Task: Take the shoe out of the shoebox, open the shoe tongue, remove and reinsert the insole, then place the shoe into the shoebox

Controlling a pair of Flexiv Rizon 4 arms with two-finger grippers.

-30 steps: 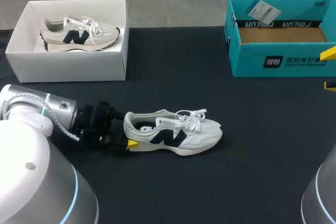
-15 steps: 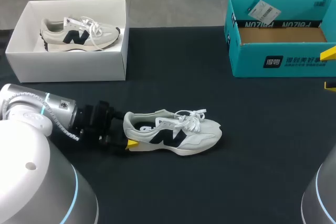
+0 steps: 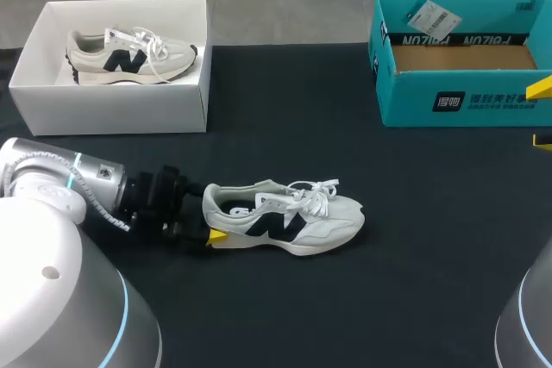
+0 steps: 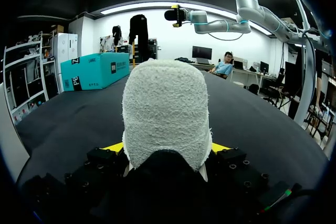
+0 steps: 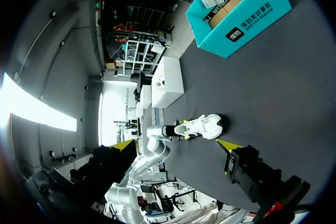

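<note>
Silver-grey arms (image 3: 39, 180); yellow-tipped fingers (image 3: 217, 235)

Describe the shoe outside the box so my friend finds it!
On the black table, look nearer than the white cardboard shoebox and teal cardboard box. There lies a cream sneaker with a dark side logo. Unlike its twin in the white shoebox, it sits on the tabletop, heel in the left gripper.

L arm (image 3: 60, 180) lies low and roughly level, stretched toward the heel end of the shoe (image 3: 293, 220), wrist just behind the heel. L gripper (image 3: 207, 228) is clamped on the heel, its yellow-tipped fingers (image 4: 114, 147) pressing it from both sides. R arm (image 3: 528, 325) shows only its base, well off past the shoe's toe end. R gripper (image 3: 542, 114) hangs far from the shoe on the toe side, fingers spread wide.
</note>
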